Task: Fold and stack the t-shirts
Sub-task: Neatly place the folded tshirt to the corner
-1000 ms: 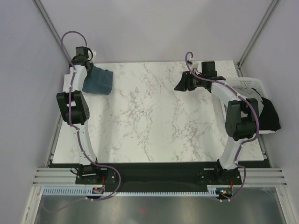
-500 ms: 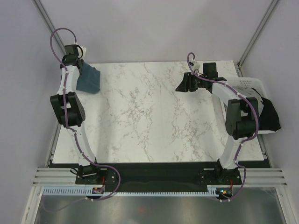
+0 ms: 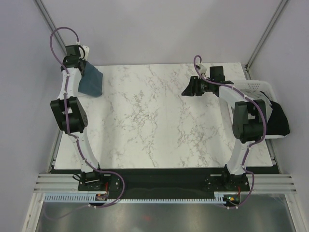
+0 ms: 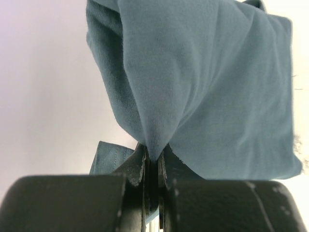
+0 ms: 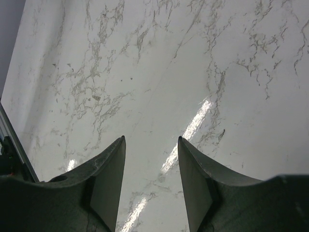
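slate-blue t-shirt point(image 3: 91, 82) farther left, long axis downward from left pincer point(image 4: 151, 162)

No writing, label, brand, number or sign can be read in any view. The shirt point(image 4: 207, 87) at the left gripper point(image 4: 153, 153) is plain cloth, and the table point(image 5: 145, 72) ahead of the right gripper point(image 5: 151, 140) bears only grey veins.
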Controlling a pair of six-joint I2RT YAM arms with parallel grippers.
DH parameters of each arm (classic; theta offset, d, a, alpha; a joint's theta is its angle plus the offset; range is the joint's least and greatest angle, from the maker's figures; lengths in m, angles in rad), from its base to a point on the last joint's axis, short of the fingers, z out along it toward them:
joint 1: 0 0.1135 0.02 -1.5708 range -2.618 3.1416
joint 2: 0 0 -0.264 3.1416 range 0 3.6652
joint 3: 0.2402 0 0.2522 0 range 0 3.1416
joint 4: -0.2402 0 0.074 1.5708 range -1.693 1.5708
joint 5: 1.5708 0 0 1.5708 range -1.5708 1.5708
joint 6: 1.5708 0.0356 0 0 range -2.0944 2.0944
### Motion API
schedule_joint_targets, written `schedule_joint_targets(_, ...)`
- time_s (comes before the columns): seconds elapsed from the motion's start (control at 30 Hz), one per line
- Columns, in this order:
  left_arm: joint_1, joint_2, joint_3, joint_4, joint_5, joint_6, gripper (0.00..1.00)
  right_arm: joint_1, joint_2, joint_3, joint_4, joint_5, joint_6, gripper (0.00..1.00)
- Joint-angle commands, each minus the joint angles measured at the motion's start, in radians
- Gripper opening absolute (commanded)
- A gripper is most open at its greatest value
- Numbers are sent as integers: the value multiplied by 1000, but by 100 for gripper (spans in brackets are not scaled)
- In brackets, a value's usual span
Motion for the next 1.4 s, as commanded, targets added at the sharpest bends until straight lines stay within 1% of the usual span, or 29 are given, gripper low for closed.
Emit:
schedule_joint_targets(0.0,1,-115,31,25,55,-43,2,-7,4,0,39,-35,2,55)
schedule_joint_targets(0.1,2,-107,63,-7,59,-51,2,-8,7,-1,41,-37,0,55)
schedule_joint_targets(0.23,1,-99,83,-7,12,-38,2,-10,9,-3,42,-40,2,55)
schedule_joint_targets(0.4,1,-85,90,8,-9,-23,2,-14,15,-6,42,-48,2,55)
schedule_joint_targets(0.5,2,-43,100,34,-77,20,2,-17,23,-6,42,-51,5,55)
schedule_joint_targets(0.53,4,-26,100,44,-120,32,2,-16,24,-7,42,-52,3,55)
schedule_joint_targets(0.73,25,76,95,113,-229,71,2,-25,30,-15,47,-60,11,55)
schedule_joint_targets(0.9,33,163,95,137,-252,94,2,-33,35,-23,55,-66,20,55)
schedule_joint_targets(0.97,35,188,97,172,-292,100,2,-36,40,-23,59,-68,25,55)
schedule_joint_targets(1.17,45,232,94,209,-286,81,2,-43,41,-30,64,-71,31,55)
schedule_joint_targets(1.2,45,238,97,217,-289,83,4,-45,41,-33,64,-71,32,55)
schedule_joint_targets(1.23,45,246,94,226,-298,84,11,-45,41,-35,64,-72,35,55)
schedule_joint_targets(1.27,47,249,92,240,-310,86,25,-48,41,-35,65,-74,35,55)
schedule_joint_targets(1.3,42,251,92,267,-335,86,66,-50,41,-38,67,-75,37,55)
schedule_joint_targets(1.33,44,246,75,280,-341,86,99,-50,41,-40,70,-77,37,55)
schedule_joint_targets(1.37,44,214,60,292,-333,84,100,-50,41,-40,71,-77,37,55)
